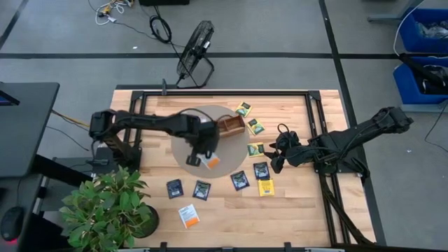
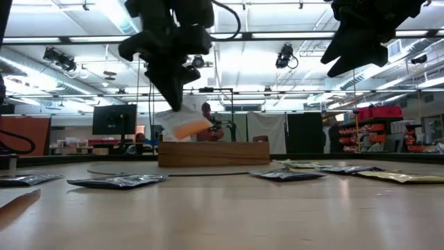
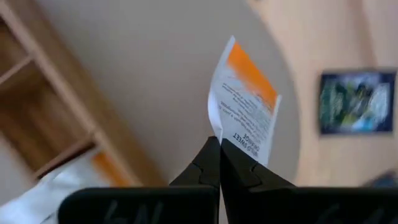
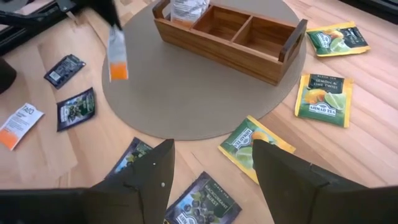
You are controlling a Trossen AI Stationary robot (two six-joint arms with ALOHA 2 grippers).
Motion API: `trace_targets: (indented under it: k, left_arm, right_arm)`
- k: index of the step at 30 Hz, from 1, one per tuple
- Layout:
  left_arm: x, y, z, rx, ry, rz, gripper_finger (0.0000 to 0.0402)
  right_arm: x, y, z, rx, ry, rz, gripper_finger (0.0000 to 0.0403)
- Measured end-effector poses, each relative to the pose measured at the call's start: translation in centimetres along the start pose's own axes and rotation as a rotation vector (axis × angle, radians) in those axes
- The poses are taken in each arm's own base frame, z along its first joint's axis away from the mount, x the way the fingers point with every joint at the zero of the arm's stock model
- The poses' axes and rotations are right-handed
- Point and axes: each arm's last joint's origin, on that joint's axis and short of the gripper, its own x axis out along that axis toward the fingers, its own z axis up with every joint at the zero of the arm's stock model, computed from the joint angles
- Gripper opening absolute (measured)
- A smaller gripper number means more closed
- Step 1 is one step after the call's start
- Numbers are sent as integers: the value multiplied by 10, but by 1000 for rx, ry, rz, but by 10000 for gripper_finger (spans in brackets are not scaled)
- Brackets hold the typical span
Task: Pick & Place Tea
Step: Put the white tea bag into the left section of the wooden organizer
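Observation:
My left gripper [image 1: 203,152] hovers over the round grey mat [image 1: 183,143], just near of the wooden three-compartment tray [image 1: 232,126]. It is shut on a white-and-orange tea packet [image 3: 244,102], which also shows in the air as the packet [image 4: 116,55]. White packets [image 4: 186,9] lie in one end compartment of the tray [image 4: 231,34]. Several more packets lie flat on the table: green-yellow ones [image 1: 255,127], dark ones [image 1: 239,180] and a white-orange one [image 1: 187,215]. My right gripper [image 4: 211,177] is open, above the packets at the mat's right edge. My left gripper pinches the packet's white end [image 3: 239,144] between its two shut fingertips, coming from above and pointing down. The packet hangs below the fingers, its orange end [image 2: 191,129] lowest and tilted. It is lifted clear of the mat.
A potted plant [image 1: 105,210] stands at the table's near left corner. A black fan [image 1: 195,53] stands on the floor beyond the far edge. Black frame rails [image 1: 313,119] run along the table's sides. Bare wood shows between the mat and the near edge.

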Motion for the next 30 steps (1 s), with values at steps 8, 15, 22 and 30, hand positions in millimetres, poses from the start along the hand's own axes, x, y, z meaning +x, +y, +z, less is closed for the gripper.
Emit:
trace_targets:
  k: [8, 15, 22, 30]
  left_arm:
    - [-34, 39, -5, 120, 101, 144, 3]
    - [-48, 69, -15, 202, 194, 306, 3]
    - [-42, 83, -27, 192, 271, 288, 3]
    - [-27, 80, -22, 243, 281, 234, 3]
  right_arm:
    - [0, 0, 0, 6, -2, 2, 224]
    - [0, 0, 0, 8, 1, 6, 224]
    - [0, 0, 0, 22, 5, 9, 224]
    - [0, 0, 0, 26, 6, 8, 224]
